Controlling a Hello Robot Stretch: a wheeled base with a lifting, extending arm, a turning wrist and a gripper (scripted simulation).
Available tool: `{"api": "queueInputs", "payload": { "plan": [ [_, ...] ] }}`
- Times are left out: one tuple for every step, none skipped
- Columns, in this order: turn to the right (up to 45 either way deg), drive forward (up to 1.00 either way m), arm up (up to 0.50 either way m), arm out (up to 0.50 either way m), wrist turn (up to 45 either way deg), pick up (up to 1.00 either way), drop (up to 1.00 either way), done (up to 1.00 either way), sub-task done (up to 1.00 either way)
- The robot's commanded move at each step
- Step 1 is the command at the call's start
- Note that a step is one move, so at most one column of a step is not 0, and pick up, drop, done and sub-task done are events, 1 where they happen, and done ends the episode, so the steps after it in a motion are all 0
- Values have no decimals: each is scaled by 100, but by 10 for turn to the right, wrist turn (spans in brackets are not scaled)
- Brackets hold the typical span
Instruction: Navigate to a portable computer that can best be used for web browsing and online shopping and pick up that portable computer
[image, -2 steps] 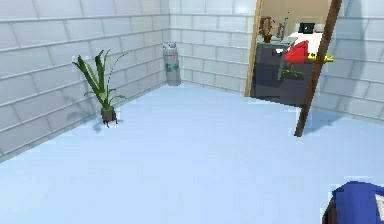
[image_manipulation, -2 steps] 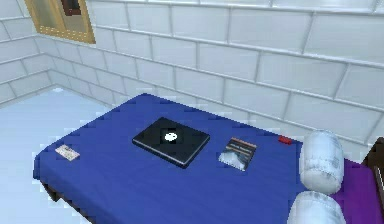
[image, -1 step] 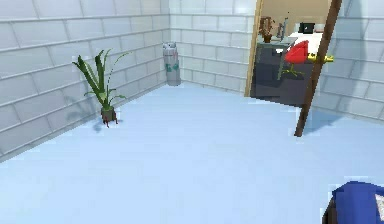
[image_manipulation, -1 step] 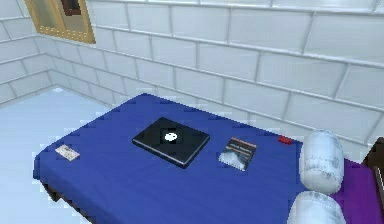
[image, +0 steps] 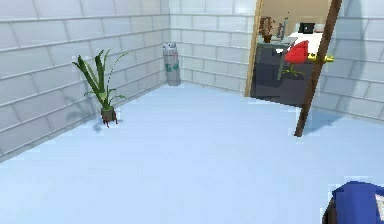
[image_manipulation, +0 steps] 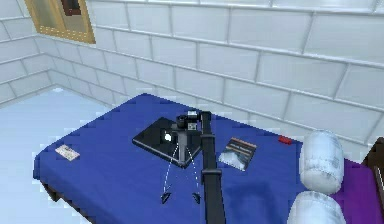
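Note:
A dark, flat laptop (image_manipulation: 157, 138) lies on the blue bedspread (image_manipulation: 100, 160) near the middle of the bed in the arm side view. The dark arm bar (image_manipulation: 206, 175) rises from the bottom edge and ends beside the laptop's right edge. The gripper (image_manipulation: 180, 148) sits there with its thin fingers over the bedspread next to the laptop. I cannot tell whether it holds anything or touches the laptop.
On the bed also lie a book (image_manipulation: 238, 152), a small red thing (image_manipulation: 285, 140), a small flat card-like object (image_manipulation: 68, 153) and white pillows (image_manipulation: 322, 160). The forward view has a potted plant (image: 100, 85), a grey cylinder (image: 172, 62), an open door (image: 316, 70) and wide bare floor.

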Motion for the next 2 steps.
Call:
{"api": "queueInputs", "payload": {
  "plan": [
    [0, 0, 0, 0, 450, 0, 0, 0, 0],
    [0, 0, 0, 0, 450, 0, 0, 0, 0]
  ]
}}
